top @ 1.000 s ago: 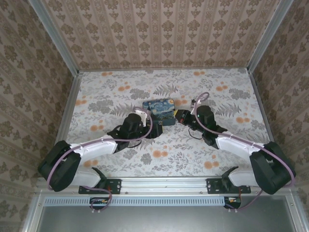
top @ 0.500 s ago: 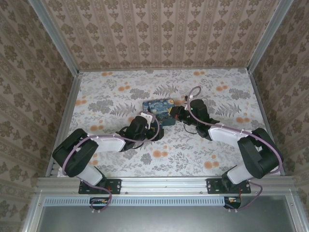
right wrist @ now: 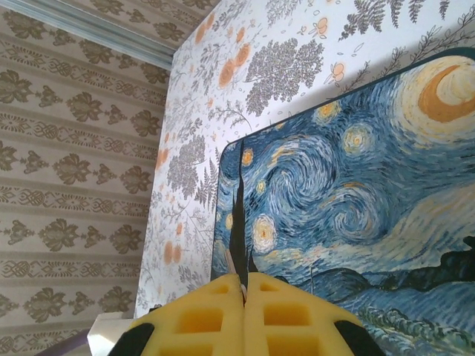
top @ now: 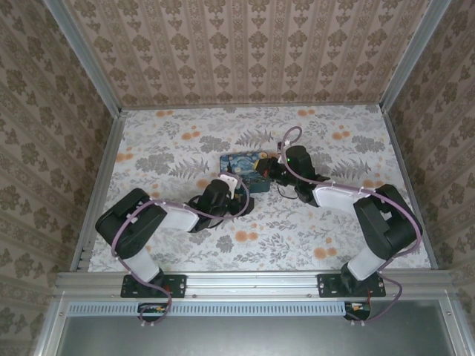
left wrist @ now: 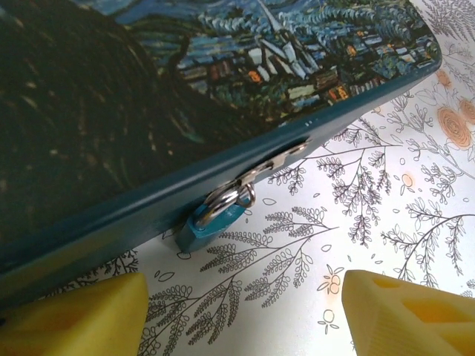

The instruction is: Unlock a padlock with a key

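Padlock (left wrist: 206, 225), teal-bodied, hangs from metal hasp (left wrist: 278, 158) on painted box (left wrist: 148, 111); left jaws released, right jaws clench slim key (right wrist: 238, 222).

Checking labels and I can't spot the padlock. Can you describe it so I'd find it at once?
Find the dark-blue box printed with a starry-night painting, in the middle of the floral table. In the left wrist view, follow its plain side wall to the silvery hasp, where the padlock hangs. It is the one small teal block there, with a thin metal shackle.
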Robot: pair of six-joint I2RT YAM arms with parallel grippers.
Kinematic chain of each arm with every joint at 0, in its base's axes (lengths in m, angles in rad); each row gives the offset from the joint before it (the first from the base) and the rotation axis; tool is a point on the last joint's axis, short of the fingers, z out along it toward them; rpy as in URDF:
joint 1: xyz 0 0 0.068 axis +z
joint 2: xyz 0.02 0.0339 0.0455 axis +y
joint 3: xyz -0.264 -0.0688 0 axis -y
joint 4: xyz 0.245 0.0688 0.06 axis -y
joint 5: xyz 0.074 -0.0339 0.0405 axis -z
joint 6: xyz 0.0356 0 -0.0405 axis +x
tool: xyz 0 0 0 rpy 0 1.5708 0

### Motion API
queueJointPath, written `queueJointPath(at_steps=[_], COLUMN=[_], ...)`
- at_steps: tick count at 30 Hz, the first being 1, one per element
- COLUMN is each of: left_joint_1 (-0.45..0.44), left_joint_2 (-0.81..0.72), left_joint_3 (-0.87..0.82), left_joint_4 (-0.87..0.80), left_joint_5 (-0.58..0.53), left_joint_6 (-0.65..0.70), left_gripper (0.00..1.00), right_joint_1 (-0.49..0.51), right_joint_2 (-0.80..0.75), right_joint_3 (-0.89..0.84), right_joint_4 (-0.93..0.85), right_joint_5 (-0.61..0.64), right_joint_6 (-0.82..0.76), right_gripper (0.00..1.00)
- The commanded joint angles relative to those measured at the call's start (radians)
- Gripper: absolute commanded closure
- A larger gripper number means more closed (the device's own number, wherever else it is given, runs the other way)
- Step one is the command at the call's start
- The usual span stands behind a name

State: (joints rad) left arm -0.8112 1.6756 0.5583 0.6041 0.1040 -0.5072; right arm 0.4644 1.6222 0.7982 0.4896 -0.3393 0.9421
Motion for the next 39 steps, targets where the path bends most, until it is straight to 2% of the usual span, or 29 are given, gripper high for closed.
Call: queueJointPath(at_steps=[1, 24, 39], left_joint_1=[-0.004, -0.006, -0.003], left_joint_2=[0.020, 0.185, 0.158], left_joint_3=[-0.005, 0.021, 0.047], left_joint_4=[0.064, 0.231, 0.282], left_joint_5=[-0.013, -0.015, 0.068], left_joint_6=[0.028, 0.043, -0.062], left_gripper=[0.30, 0.32, 0.32], right_joint_1=[-0.006, -0.007, -0.005], right_joint_2=[0.032, 0.092, 0.143], right_joint_3=[0.032, 0.000, -0.012], right_joint_4=[0.017, 0.055, 0.101], right_joint_5=[-0.024, -0.009, -0.009], right_joint_6=[0.005, 0.018, 0.042], right_gripper=[1.00, 1.00, 1.00])
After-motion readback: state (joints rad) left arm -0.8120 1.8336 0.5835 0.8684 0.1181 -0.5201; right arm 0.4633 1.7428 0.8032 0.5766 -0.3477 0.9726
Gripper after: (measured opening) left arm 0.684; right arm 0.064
